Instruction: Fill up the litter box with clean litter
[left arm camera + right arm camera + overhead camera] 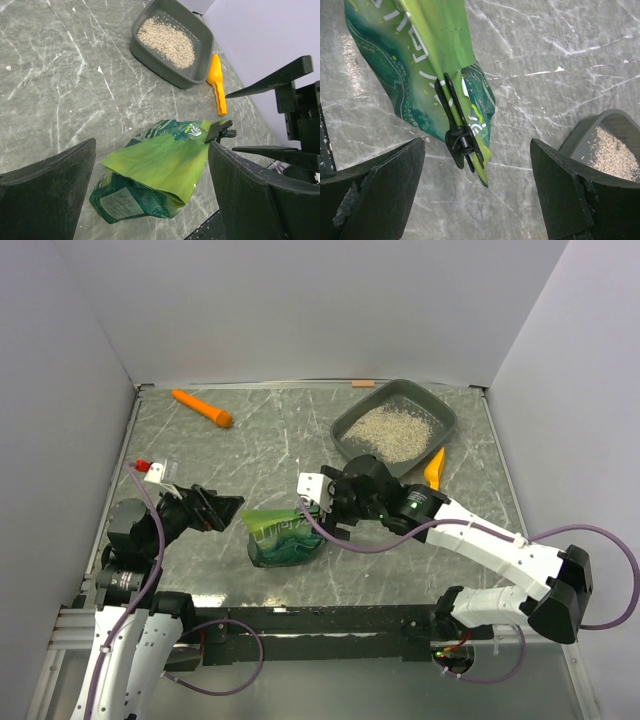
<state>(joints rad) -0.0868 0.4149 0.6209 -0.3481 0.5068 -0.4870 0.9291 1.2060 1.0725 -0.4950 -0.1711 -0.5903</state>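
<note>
Gaping near bag (285,540): left gripper (152,145), right gripper (476,150); litter box (445,421) (litter (392,430) inside) beyond right.

The left gripper (225,510) is hovering well up, jaws spread wide, pointing right; the right gripper (312,505) is reaching leftward, jaws likewise gaping.

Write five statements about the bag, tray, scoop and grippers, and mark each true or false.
1. The litter box holds some litter. True.
2. The green bag stands upright in the box. False: it lies on the table, apart from the box.
3. A black clip is clamped on the bag. True.
4. The right gripper is shut on the bag. False: it is open and empty, as is the left gripper.
5. The orange scoop lies in the litter. False: it lies on the table beside the box.
</note>
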